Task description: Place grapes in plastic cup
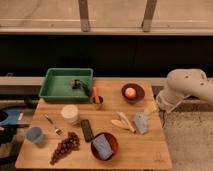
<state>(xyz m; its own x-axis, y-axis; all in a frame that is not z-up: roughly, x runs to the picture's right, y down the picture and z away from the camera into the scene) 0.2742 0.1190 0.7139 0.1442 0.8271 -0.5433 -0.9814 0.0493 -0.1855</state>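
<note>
The white arm (186, 86) hangs folded off the right edge of the worktop (145, 150), well away from the fruit. The pincer is tucked out of sight behind it, jaws spread wide, and nothing of the task is in them. The grapes (65, 147) lie near the front left of the worktop, just beside a black slab (87, 130). The cup (35, 135) stands upright to their left, close by but apart, near the left edge. A cream tub (70, 113) sits behind the grapes.
</note>
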